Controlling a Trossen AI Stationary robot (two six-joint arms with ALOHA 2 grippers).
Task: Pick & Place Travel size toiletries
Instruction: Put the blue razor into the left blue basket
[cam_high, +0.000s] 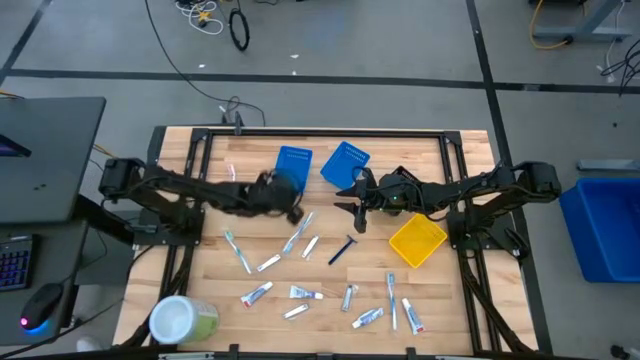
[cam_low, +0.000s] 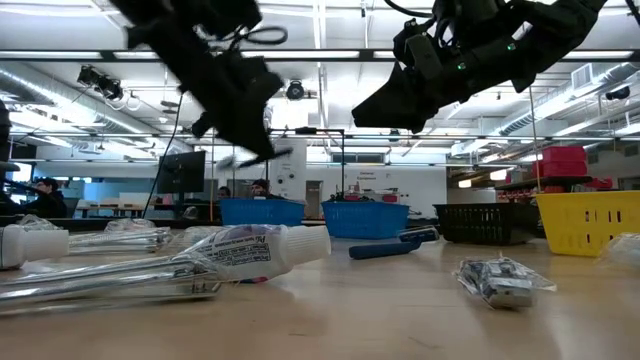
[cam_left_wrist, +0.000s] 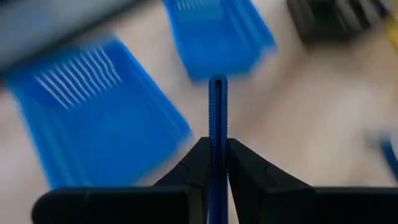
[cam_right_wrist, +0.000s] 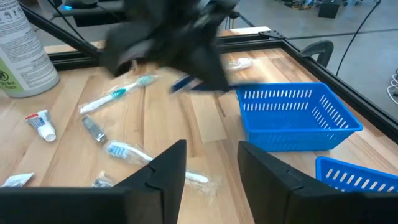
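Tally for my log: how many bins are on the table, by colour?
Blue bins: 2
Yellow bin: 1
Black bin: 1, mostly hidden under the right arm in the high view
Total: 4
Not counted: the slim blue item clamped in the left gripper above the blue bins.

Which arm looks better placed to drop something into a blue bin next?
The left, probably. The left gripper is shut on a slim blue item, likely a razor, and hangs close to the two blue bins. The right gripper is open and empty, raised near the yellow bin.
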